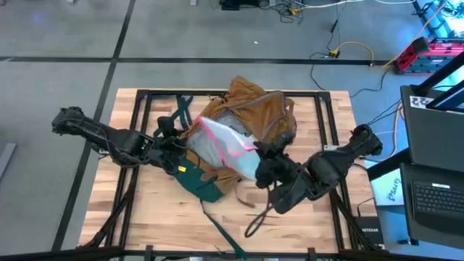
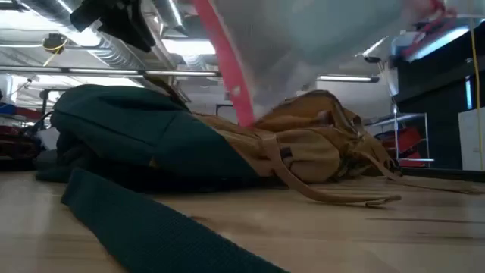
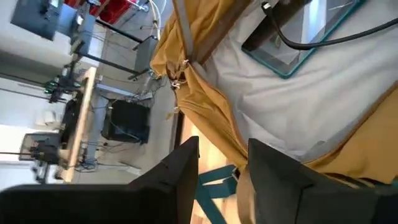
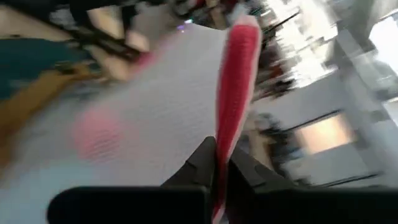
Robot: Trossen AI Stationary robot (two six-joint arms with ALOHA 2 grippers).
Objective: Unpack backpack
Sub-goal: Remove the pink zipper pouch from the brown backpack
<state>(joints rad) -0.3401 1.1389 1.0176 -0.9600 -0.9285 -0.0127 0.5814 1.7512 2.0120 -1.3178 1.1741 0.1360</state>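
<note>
While the backpack (image 1: pixel 250 116) lies mid-counter (image 1: pixel 312 217) toward the far edge, the right end effector (image 4: pixel 221 163) has its fingers pinched on the pink edge of a clear pouch (image 1: pixel 228 148), held above the bag. The left end effector (image 1: pixel 176 145) (fingers narrowly parted) sits at the backpack's left side.

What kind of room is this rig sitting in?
Probably a robotics lab or workshop. Loose cables trail over a bare grey floor, a laptop sits beside the wooden table, and exposed ceiling ducts run overhead.
</note>
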